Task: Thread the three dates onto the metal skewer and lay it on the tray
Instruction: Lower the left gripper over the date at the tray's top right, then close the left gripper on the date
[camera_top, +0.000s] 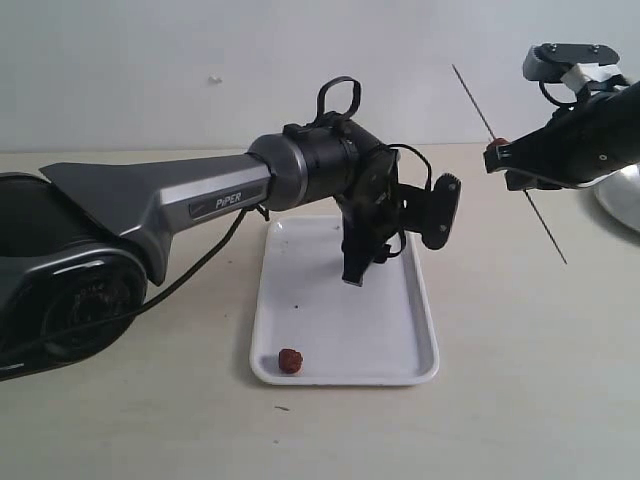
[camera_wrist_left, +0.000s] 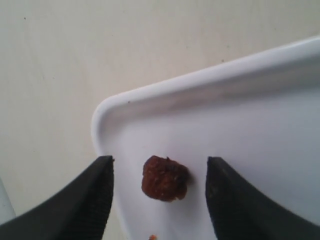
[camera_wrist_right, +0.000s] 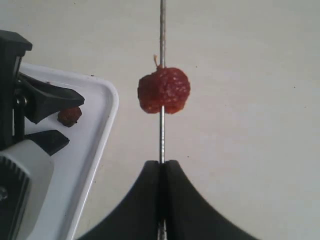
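Presently the left pincer (camera_wrist_left: 160, 162) is hovering spread over the tray (camera_wrist_left: 210, 85), where two loose dates are lying in corners; the right pincer (camera_wrist_right: 161, 167) is pinching the skewer (camera_wrist_right: 162, 40), carrying 1 threaded date (camera_wrist_right: 164, 90), beside the tray.

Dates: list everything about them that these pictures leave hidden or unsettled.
- Third date: hidden by the left gripper in the exterior view; only the other loose date on the tray and the skewered date appear there.
- Exterior view: the right gripper covers part of the skewered date.
- Exterior view: the left arm blocks part of the tray's far end and the table behind it.
- Exterior view: the silvery dish is cut off by the right edge; its contents are unseen.
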